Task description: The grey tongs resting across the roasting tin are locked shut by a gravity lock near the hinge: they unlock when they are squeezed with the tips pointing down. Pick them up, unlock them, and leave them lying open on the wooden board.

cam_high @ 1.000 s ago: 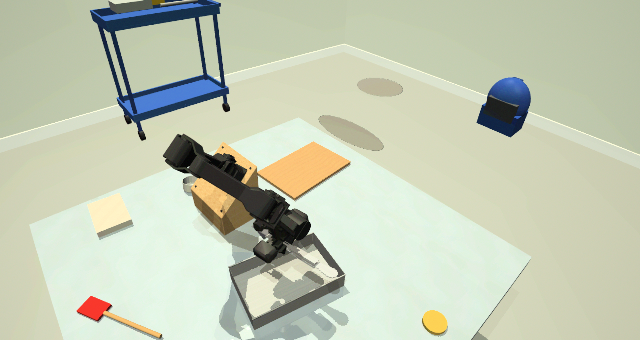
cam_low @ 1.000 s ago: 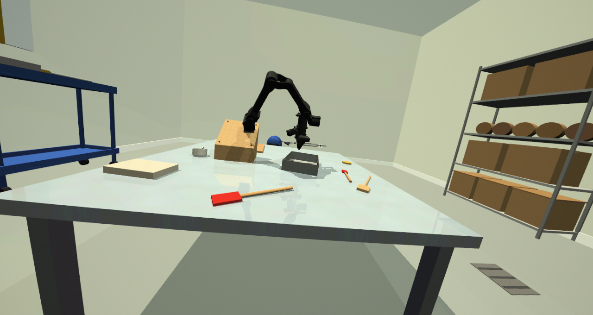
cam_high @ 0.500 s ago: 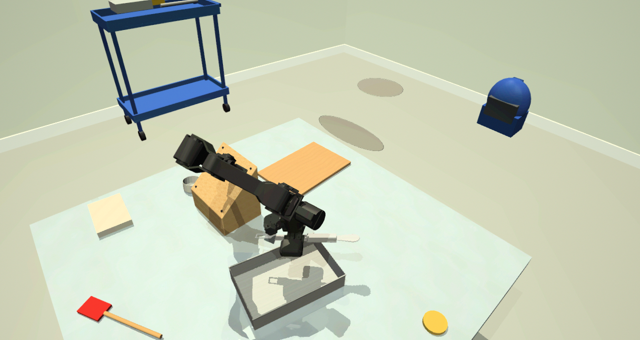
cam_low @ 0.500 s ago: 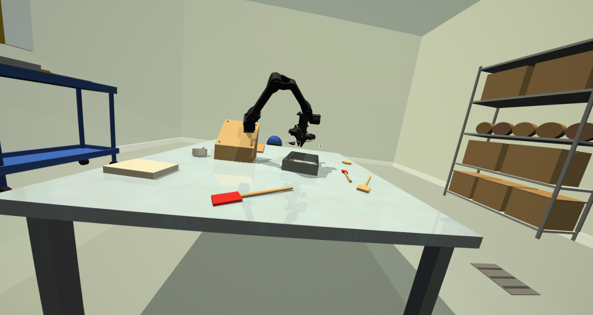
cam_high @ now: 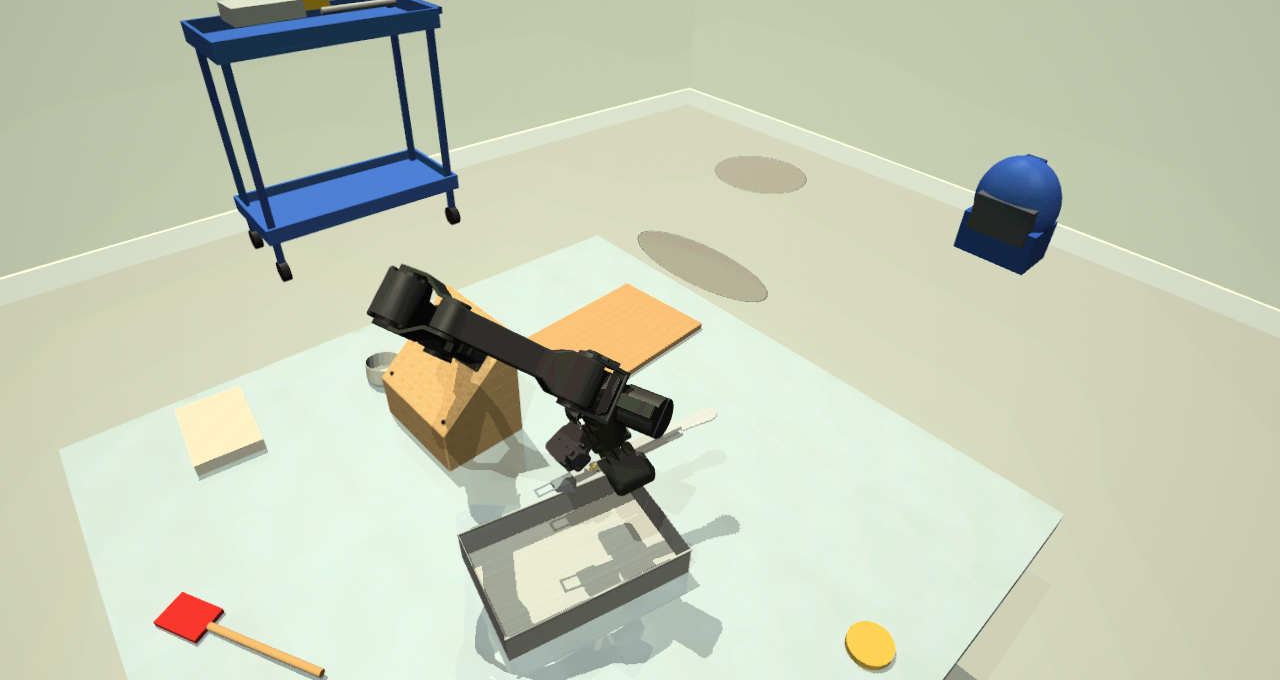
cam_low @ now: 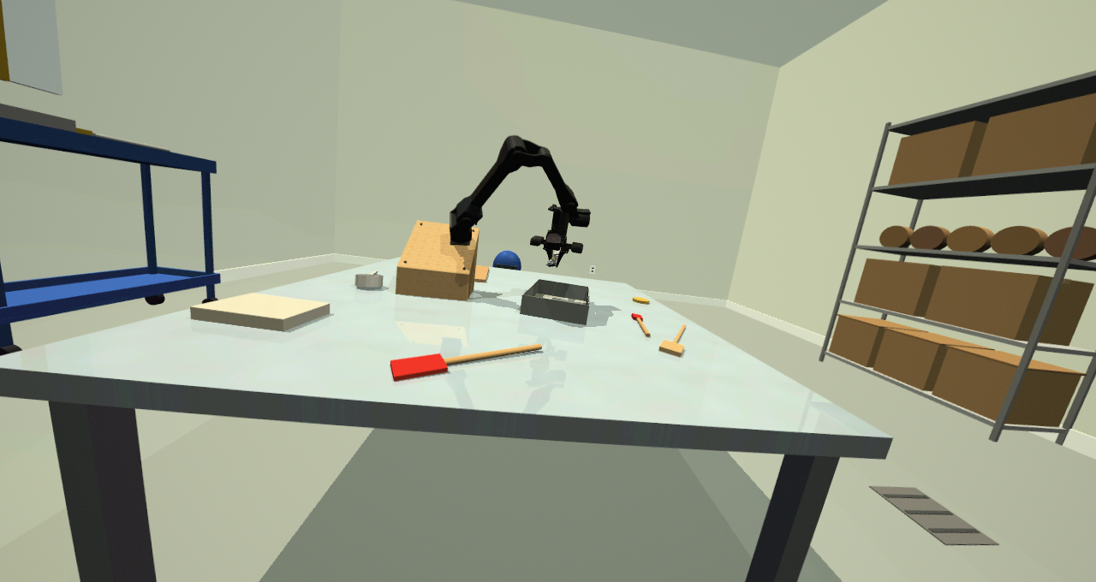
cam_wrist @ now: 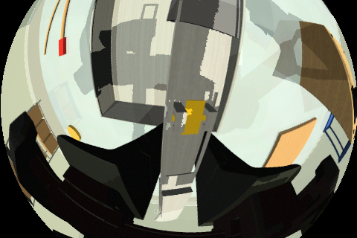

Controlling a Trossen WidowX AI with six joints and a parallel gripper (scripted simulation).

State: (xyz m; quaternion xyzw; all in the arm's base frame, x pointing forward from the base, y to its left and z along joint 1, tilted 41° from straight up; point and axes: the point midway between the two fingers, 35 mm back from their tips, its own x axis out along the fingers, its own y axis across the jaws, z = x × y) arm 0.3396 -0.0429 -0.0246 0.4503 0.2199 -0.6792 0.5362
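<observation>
My gripper (cam_high: 595,468) (cam_low: 553,260) (cam_wrist: 184,126) is shut on the grey tongs (cam_high: 702,420) (cam_wrist: 184,152), above the back edge of the roasting tin (cam_high: 599,606) (cam_low: 551,309) (cam_wrist: 130,113). The tongs look roughly level, with a rounded pale end to the right and a small square ring to the left in the top view. Their arms look close together; the lock's state cannot be told. A yellow piece (cam_wrist: 195,117) sits between small brackets on the tongs, just beyond my fingers. The wooden board (cam_high: 626,327) (cam_low: 481,274) (cam_wrist: 291,143) lies flat behind the tin, away from the tongs.
My arm stands on a wooden box (cam_high: 420,425) (cam_low: 432,281) left of the tin. A metal cup (cam_low: 368,281), a cream block (cam_high: 221,430), a red-bladed spatula (cam_high: 189,616), a yellow disc (cam_high: 870,645), a red-headed hammer (cam_low: 642,325) and a wooden mallet (cam_low: 671,347) lie on the table.
</observation>
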